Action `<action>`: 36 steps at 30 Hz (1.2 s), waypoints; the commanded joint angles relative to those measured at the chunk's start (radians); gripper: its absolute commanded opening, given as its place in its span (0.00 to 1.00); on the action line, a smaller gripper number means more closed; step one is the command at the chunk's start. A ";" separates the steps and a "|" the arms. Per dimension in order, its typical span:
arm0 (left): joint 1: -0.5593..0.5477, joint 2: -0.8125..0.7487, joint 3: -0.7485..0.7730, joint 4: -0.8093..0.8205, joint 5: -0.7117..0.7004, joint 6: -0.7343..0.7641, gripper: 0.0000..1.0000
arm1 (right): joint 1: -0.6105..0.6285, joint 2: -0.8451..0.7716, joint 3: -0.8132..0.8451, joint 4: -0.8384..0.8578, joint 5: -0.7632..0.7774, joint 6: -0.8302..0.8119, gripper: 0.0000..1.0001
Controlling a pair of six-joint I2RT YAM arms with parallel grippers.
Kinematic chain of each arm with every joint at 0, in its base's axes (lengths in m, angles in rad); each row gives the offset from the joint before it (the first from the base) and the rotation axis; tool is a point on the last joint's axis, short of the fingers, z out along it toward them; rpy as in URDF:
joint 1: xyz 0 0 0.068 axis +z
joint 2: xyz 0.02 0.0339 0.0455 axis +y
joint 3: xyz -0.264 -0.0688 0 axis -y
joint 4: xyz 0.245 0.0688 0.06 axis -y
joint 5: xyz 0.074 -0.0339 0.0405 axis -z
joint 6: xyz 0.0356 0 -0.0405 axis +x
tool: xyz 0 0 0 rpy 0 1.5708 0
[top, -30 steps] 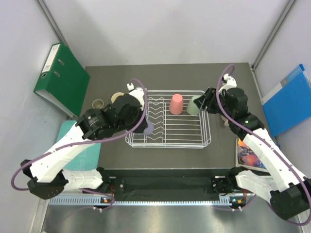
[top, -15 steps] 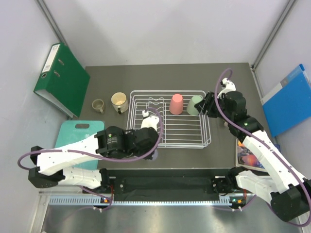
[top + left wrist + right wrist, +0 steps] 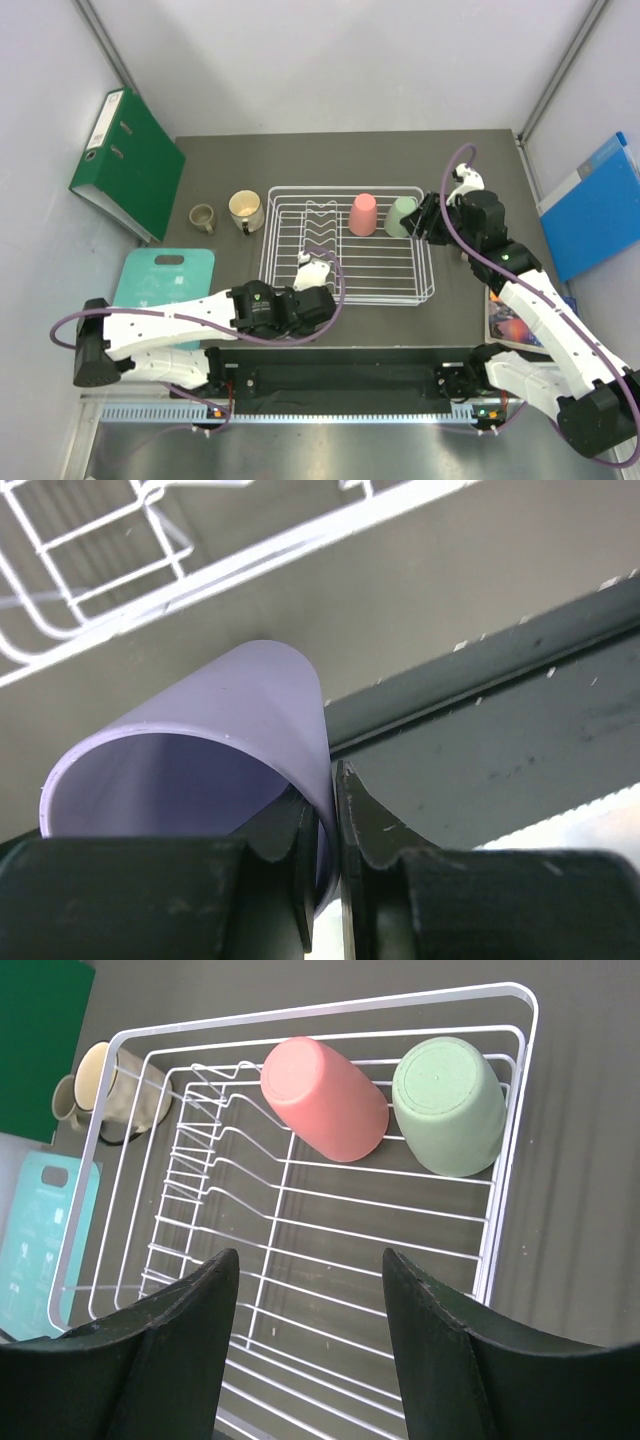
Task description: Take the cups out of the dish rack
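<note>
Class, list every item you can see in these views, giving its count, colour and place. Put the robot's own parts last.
dish rack: 1, white wire, table centre
pink cup: 1, pink, in the rack's far part
mint-green cup: 1, mint green, in the rack, right of the pink cup
lavender tumbler: 1, lavender, held outside the rack's near edge
cream mug: 1, cream, on the table left of the rack
olive-tan mug: 1, olive-tan, left of the cream mug
binder: 1, green, far left
cutting board: 1, teal, near left
folder: 1, blue, far right
magazine: 1, multicoloured, right of the rack
table: 1, dark grey
left gripper: 1, black, shut on the lavender tumbler
right gripper: 1, black, open, by the rack's far right corner
</note>
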 commanded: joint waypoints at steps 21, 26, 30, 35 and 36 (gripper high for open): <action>0.068 0.123 0.115 0.079 0.014 0.081 0.62 | 0.009 -0.030 0.003 0.009 -0.008 -0.035 0.59; 0.068 0.102 0.227 0.004 -0.048 0.100 0.70 | 0.013 -0.018 0.017 0.007 -0.005 -0.048 0.59; 0.068 0.102 0.351 -0.081 -0.093 0.130 0.72 | 0.018 0.000 0.034 0.006 -0.001 -0.051 0.59; 0.067 0.110 0.547 -0.182 -0.160 0.166 0.73 | 0.039 0.043 0.063 0.004 0.057 -0.068 0.59; 0.067 0.102 0.569 -0.178 -0.196 0.169 0.73 | 0.050 0.055 0.072 -0.006 0.084 -0.068 0.59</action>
